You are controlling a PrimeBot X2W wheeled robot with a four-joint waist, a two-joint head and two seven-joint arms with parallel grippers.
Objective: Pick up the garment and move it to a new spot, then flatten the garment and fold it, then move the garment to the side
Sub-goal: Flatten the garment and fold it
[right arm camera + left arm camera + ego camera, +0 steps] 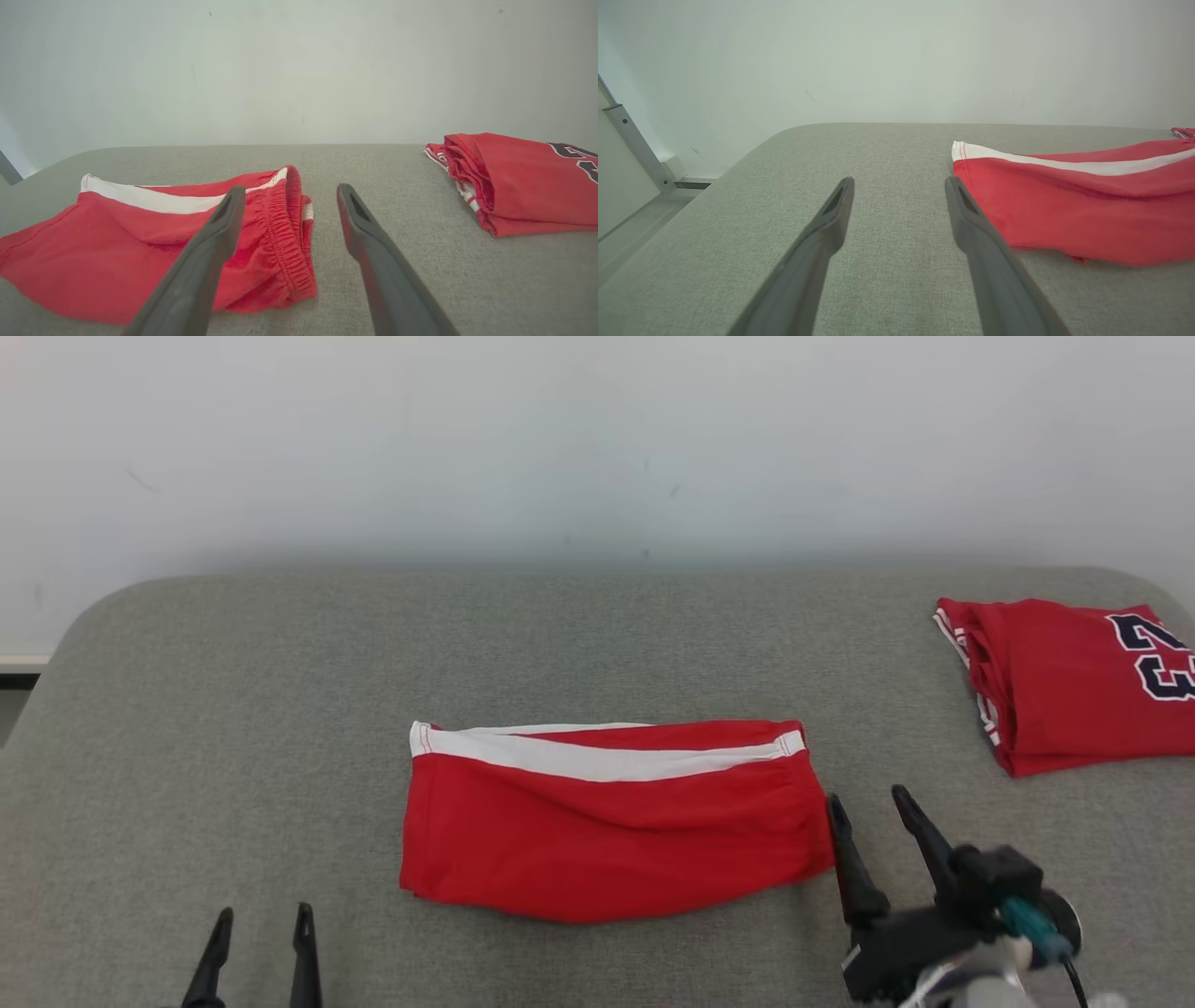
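The garment (607,826) is a pair of red shorts with a white stripe, lying folded flat in the middle of the grey padded table (280,709). Its elastic waistband end (289,233) faces right. My right gripper (870,803) stands open just off that right end, nothing between its fingers (359,219). My left gripper (263,922) is open near the front edge, left of the garment (1064,205), holding nothing. In the right wrist view the left finger (219,224) overlaps the cloth.
A folded red jersey (1074,681) with dark numbers lies at the table's far right, also seen as the red jersey (523,182). A white wall (597,448) stands behind the table. The table's left edge drops toward a floor and a metal rail (640,149).
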